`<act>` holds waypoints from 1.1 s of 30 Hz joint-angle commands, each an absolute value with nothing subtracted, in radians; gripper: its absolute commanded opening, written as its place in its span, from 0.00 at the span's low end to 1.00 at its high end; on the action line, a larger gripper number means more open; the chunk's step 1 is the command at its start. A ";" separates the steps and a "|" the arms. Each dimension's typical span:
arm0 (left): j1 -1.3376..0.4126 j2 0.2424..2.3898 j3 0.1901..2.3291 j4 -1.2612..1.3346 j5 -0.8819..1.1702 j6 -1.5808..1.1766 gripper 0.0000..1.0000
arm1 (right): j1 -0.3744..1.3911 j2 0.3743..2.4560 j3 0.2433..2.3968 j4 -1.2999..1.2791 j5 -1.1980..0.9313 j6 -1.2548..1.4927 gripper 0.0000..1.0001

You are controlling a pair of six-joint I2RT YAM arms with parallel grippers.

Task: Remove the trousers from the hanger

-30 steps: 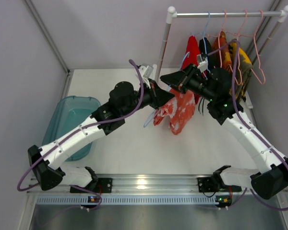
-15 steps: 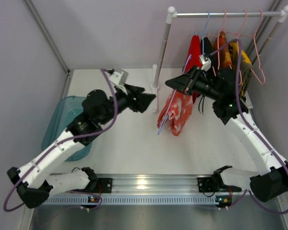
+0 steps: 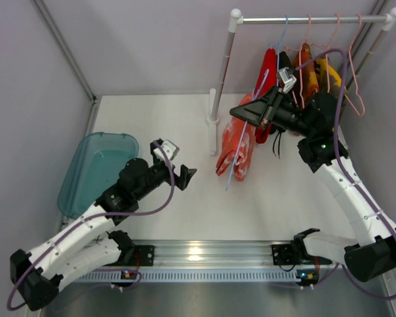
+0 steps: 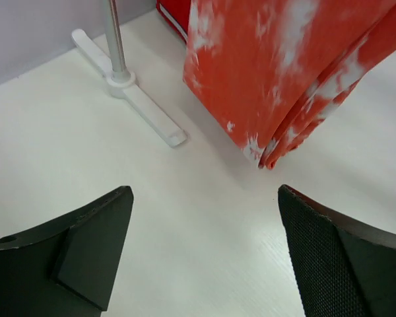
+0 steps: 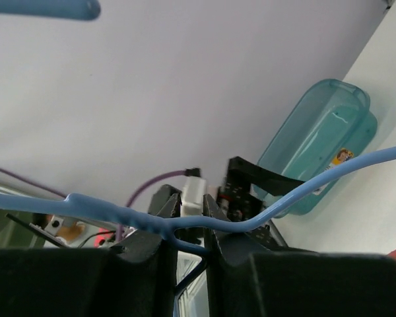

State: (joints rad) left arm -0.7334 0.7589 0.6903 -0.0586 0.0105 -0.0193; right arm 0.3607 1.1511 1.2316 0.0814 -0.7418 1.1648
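Presently: blotched orange-red trousers (image 4: 284,66), hanging lengthwise off blue hanger (image 5: 105,210) pinched in right gripper (image 5: 185,231), far-right of wide-open, empty left gripper (image 4: 204,198).

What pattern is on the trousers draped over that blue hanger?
The trousers are orange-red with whitish blotches, seen most clearly in the left wrist view.

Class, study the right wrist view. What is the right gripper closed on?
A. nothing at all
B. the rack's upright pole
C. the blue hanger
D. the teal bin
C: the right gripper pinches the thin wire of the blue hanger between its fingers, while the teal bin lies well beyond it, untouched.
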 commanded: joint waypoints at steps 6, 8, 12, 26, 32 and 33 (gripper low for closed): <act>-0.842 0.991 0.654 0.402 0.017 0.069 0.99 | 0.391 1.100 1.402 0.284 -0.739 1.109 0.00; -0.871 1.029 0.650 0.491 -0.033 0.097 0.99 | 0.391 1.104 1.411 0.278 -0.732 1.109 0.00; -0.948 1.150 0.670 0.641 -0.147 0.167 0.99 | 0.391 1.111 1.414 0.287 -0.730 1.118 0.00; -0.953 1.316 0.761 0.816 -0.161 0.101 0.95 | 0.414 1.144 1.436 0.299 -0.732 1.127 0.00; -0.956 1.272 0.741 0.752 -0.144 0.074 0.99 | 0.420 1.149 1.431 0.301 -0.727 1.131 0.00; -0.956 1.272 0.742 0.749 -0.149 0.071 0.99 | 0.423 1.152 1.434 0.304 -0.727 1.129 0.00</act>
State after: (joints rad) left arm -0.9512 1.3117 0.7231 0.6941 -0.1650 0.0998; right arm 0.3985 1.1683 1.3434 0.0895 -0.7330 1.1625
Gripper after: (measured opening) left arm 0.984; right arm 0.167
